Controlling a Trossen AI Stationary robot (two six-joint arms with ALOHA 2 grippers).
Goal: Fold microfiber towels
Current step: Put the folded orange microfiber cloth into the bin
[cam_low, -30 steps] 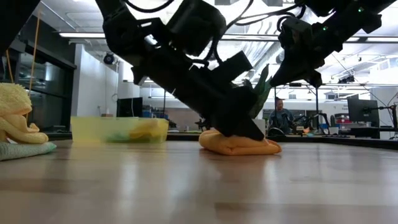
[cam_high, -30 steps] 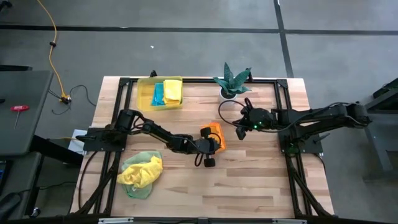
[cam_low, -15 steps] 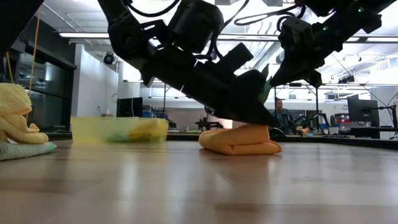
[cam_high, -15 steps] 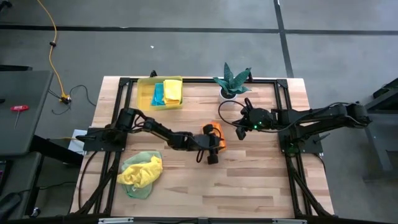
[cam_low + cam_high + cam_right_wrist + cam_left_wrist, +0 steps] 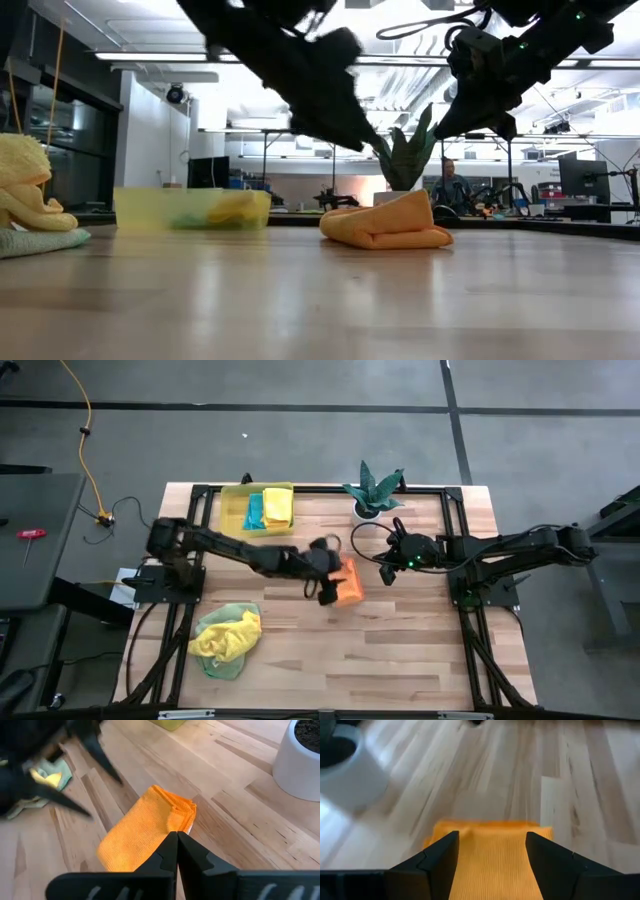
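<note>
My left end effector [image 5: 327,572] has come up off the orange towel [image 5: 347,581] and now hangs above its edge on the side away from the potted plant [image 5: 373,488], fingers spread wide with nothing between them. A second ago it was pressing low on that towel; half a second ago it was already rising. In my left wrist view the cloth [image 5: 492,857] lies between and below the two parted fingers [image 5: 432,861], untouched.

The orange towel sits near the middle of the bench [image 5: 400,650], a short way out from the potted plant toward the front edge. From table height it shows as a compact, layered bundle [image 5: 385,226] resting on the wood, so I judge this fold finished and the release clean; the bundle's top sprang up into a wedge as I lifted away.

My right end effector [image 5: 386,570] waits just beside the towel on its plant side, fingers closed together and empty, raised above the bench.

Two folded towels, teal and yellow, lie in the yellow bin [image 5: 232,510], across from the plant along the back edge. The crumpled yellow and light green towels [image 5: 226,638], far from the plant at the front left, remain unfolded, and I expect them to be next.
</note>
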